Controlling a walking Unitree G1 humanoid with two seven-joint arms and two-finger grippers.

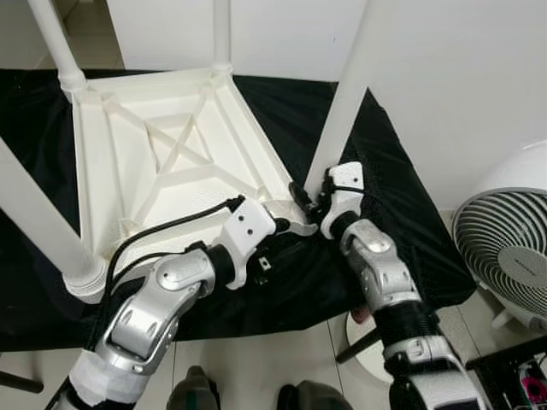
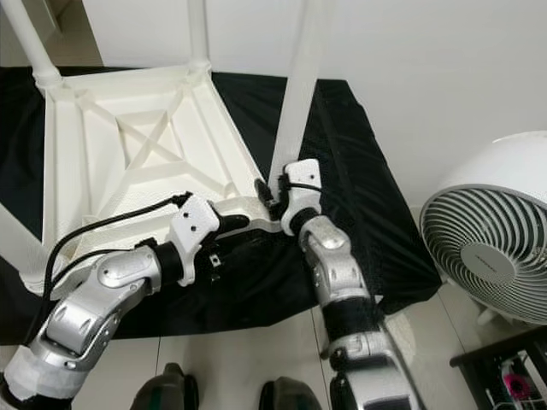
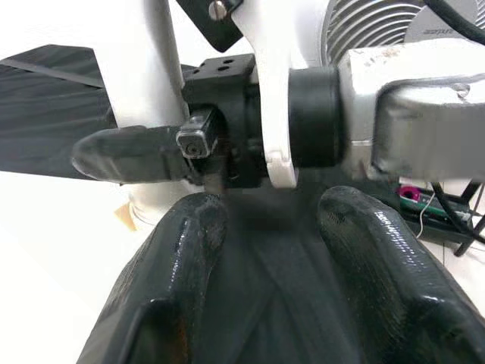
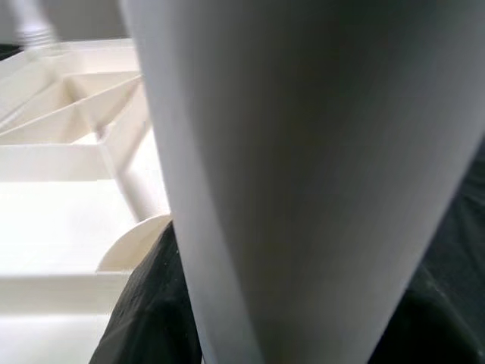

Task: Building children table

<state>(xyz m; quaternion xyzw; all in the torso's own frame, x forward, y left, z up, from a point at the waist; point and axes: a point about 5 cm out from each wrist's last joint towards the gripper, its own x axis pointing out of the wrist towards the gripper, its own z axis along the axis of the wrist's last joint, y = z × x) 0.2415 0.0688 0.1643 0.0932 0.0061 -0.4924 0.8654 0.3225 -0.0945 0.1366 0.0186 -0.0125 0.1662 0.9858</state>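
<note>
Gripping the white plastic table leg [image 1: 346, 102] with my right tool [image 1: 318, 198], left tool [image 3: 273, 250] wide; leg may tip from the upturned white table top [image 1: 162, 154] corner.

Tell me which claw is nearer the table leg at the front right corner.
Right. The right claw sits against the base of that table leg; the left claw is at the tabletop corner just beside it, slightly farther away.

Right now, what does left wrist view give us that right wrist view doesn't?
Left wrist only: the left gripper, fingers apart; the right gripper, a black finger against the white table leg; the fan. Right wrist only: the ribbed underside of the upturned tabletop and its corner socket. Both: that table leg and the black cloth beneath.
</note>
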